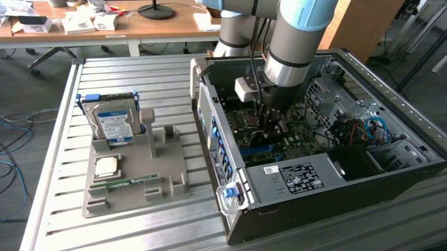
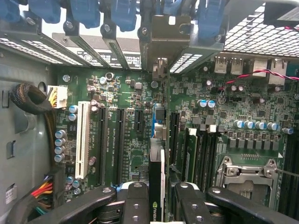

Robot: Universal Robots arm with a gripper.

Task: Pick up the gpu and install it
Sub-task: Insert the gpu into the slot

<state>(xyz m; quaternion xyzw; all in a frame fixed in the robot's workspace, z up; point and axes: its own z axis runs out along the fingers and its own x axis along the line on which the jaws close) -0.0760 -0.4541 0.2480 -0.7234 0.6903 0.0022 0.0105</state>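
The arm (image 1: 297, 42) comes down from 12 o'clock in the exterior view into the open computer case (image 1: 204, 120), which lies on its side on the slatted metal counter (image 1: 125, 73). The pincer (image 1: 269, 123) is low over the motherboard (image 2: 117, 93), near the case's middle.

In the wrist view the pincer (image 2: 160, 186) has its two black fingers (image 2: 135, 200) drawn in on either side of the gpu (image 2: 155, 168) and pinches it. The card stands on edge, in line with the long black expansion slots (image 2: 119, 140). Its silvery end bracket (image 2: 163, 32) sits at the rear slot openings, among the blue latches (image 2: 84, 11). I cannot tell whether its lower edge is fully down in a slot. A white slot (image 2: 82, 140) lies well to one side of the card, the metal processor socket (image 2: 247, 172) to the other.

At 9 o'clock from the case in the exterior view sits a grey holder tray (image 1: 175, 178). A hard drive (image 1: 112, 123) with a blue-white label stands upright at its 11 o'clock corner. A square chip (image 1: 106, 166) lies flat below it, and a narrow green memory stick (image 1: 125, 183) lies toward 6 o'clock. The power supply (image 1: 300, 178) lies along the case's 6 o'clock side.
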